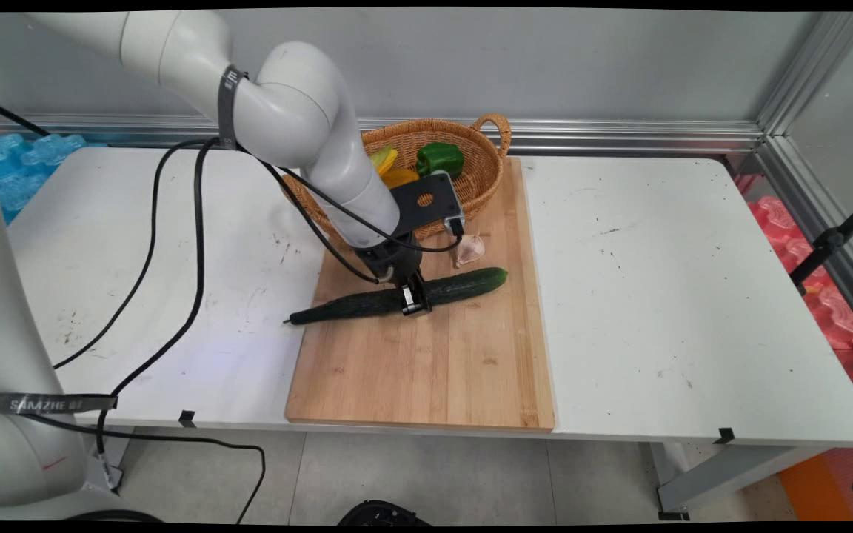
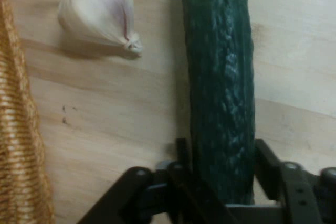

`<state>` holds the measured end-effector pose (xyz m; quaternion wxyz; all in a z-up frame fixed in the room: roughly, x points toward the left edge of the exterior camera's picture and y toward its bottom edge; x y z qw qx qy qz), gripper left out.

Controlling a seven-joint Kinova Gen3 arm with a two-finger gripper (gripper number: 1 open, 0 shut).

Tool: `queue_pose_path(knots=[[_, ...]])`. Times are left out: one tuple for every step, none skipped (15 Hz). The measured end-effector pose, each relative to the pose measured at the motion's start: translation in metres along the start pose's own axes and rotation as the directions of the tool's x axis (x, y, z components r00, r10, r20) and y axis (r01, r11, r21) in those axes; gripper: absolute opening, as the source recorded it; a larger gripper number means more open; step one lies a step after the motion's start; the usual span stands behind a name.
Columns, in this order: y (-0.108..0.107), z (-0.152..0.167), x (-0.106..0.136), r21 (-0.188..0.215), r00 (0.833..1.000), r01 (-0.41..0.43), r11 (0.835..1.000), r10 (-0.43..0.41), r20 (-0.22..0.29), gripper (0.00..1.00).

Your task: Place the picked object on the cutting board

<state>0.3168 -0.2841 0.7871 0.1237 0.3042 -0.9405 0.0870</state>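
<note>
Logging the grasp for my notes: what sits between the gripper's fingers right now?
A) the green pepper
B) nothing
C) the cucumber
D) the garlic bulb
C: the gripper has a finger on each side of the cucumber, lying on the cutting board.

Even bright light, soft shadows, curved edges

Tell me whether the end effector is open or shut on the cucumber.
Shut on it. The end effector has a finger against each side of the cucumber, which lies flat on the cutting board.
</note>
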Motion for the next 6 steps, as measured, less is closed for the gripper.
queue_pose_path(knots=[[0.000, 0.001, 0.000, -0.001, 1.000, -0.003, 1.000, 0.003, 0.000, 1.00], [-0.001, -0.001, 0.001, -0.003, 1.000, -0.006, 1.000, 0.006, -0.004, 1.00], [-0.001, -0.004, 0.001, -0.005, 1.000, -0.010, 1.000, 0.010, -0.010, 1.00], [-0.002, -0.009, 0.002, -0.008, 1.000, -0.012, 1.000, 0.012, -0.016, 1.00], [-0.002, -0.012, 0.002, -0.009, 1.000, -0.014, 1.000, 0.014, -0.021, 1.00], [-0.002, -0.020, 0.002, -0.013, 0.999, -0.017, 1.000, 0.016, -0.029, 1.00]])
